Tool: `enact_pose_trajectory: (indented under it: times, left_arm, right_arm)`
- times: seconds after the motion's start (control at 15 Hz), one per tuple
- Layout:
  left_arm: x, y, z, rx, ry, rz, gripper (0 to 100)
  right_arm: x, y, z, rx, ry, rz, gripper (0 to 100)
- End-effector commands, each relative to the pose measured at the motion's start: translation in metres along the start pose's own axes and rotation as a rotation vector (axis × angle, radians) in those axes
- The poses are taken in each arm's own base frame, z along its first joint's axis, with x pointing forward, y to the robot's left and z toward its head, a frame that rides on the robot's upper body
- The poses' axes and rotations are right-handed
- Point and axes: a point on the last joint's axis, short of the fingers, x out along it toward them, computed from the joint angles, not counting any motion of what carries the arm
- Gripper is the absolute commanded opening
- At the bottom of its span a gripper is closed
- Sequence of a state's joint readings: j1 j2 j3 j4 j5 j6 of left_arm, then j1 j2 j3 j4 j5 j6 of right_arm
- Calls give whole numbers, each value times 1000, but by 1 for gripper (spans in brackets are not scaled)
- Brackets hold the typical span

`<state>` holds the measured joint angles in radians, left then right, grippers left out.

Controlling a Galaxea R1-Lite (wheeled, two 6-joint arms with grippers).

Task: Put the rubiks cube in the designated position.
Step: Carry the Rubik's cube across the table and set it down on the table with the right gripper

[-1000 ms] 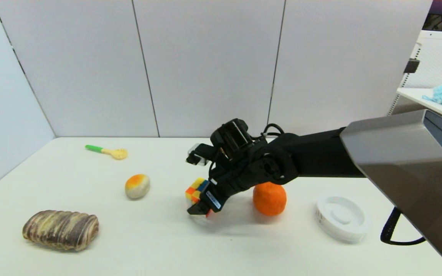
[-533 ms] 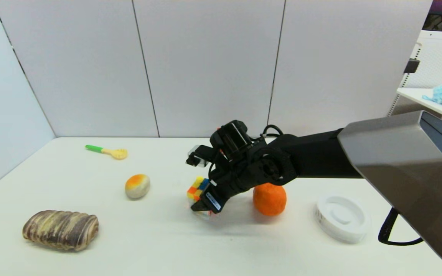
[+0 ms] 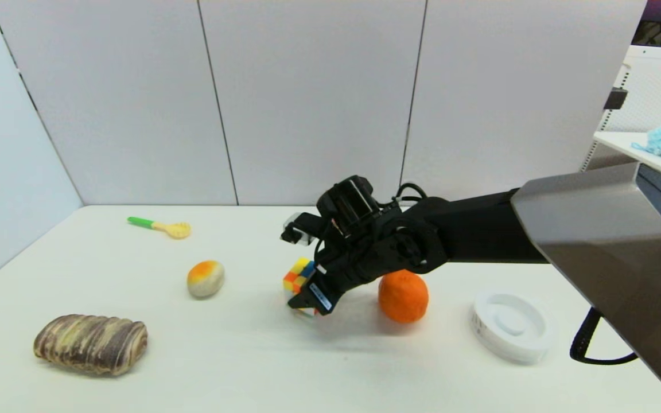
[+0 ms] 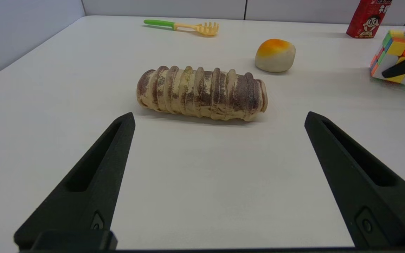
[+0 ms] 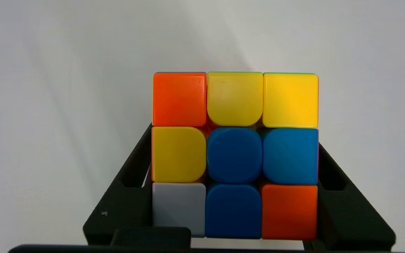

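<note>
The rubiks cube sits between the fingers of my right gripper, which is shut on it near the table's middle, just left of the orange fruit. In the right wrist view the cube fills the span between both black fingers, showing orange, yellow, blue and white tiles. The left wrist view shows the cube tilted, just above the tabletop, with a black finger across it. Below it is bare white tabletop with no mark. My left gripper is open, low over the table before the bread loaf.
An orange fruit lies right beside the right wrist. A white round lid is farther right. A bun, a striped bread loaf and a green-handled fork lie to the left. A red carton stands behind.
The right gripper has barely moved with the cube. The left arm and the other objects have not moved.
</note>
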<state>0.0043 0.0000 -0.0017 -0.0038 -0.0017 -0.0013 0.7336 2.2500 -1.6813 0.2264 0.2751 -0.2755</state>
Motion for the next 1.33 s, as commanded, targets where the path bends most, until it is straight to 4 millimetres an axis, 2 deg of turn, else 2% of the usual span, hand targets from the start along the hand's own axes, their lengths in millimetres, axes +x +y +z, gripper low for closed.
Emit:
enact_pose_trajectory:
  times: [0.07, 0.2, 0.27, 0.33, 0.47, 0.6, 0.73, 0.87, 1.0, 1.07, 1.13, 1.33]
  left_arm:
    - [0, 0, 0, 0, -1, 1, 100]
    - [0, 0, 0, 0, 2, 1, 100]
    - [0, 0, 0, 0, 2, 1, 100]
    - [0, 0, 0, 0, -1, 1, 100]
    - [0, 0, 0, 0, 2, 1, 100]
    - [0, 0, 0, 0, -1, 1, 100]
    - [0, 0, 0, 0, 2, 1, 100]
    - [0, 0, 0, 0, -1, 1, 100]
    - [0, 0, 0, 0, 2, 1, 100]
    - [0, 0, 0, 0, 2, 1, 100]
    - [0, 0, 0, 0, 2, 1, 100]
    - [0, 0, 0, 0, 2, 1, 100]
  right_arm:
    - [-52, -13, 34, 8, -149, -65, 0]
    - [-96, -23, 52, 51, -257, -123, 0]
    - [-130, -30, 57, 58, -313, -170, 0]
    - [-155, -37, 57, 62, -349, -210, 0]
    - [-203, -54, 50, 89, -396, -303, 0]
    - [-245, -67, 31, 118, -391, -399, 0]
    - [-277, -82, -2, 112, -354, -465, 0]
    - [-304, -90, -49, 67, -307, -463, 0]
    - [-320, -87, -95, 56, -254, -463, 0]
    - [-325, -82, -123, 70, -206, -480, 0]
    - [-327, -75, -142, 82, -170, -488, 0]
    - [-319, -53, -189, 131, -75, -468, 0]
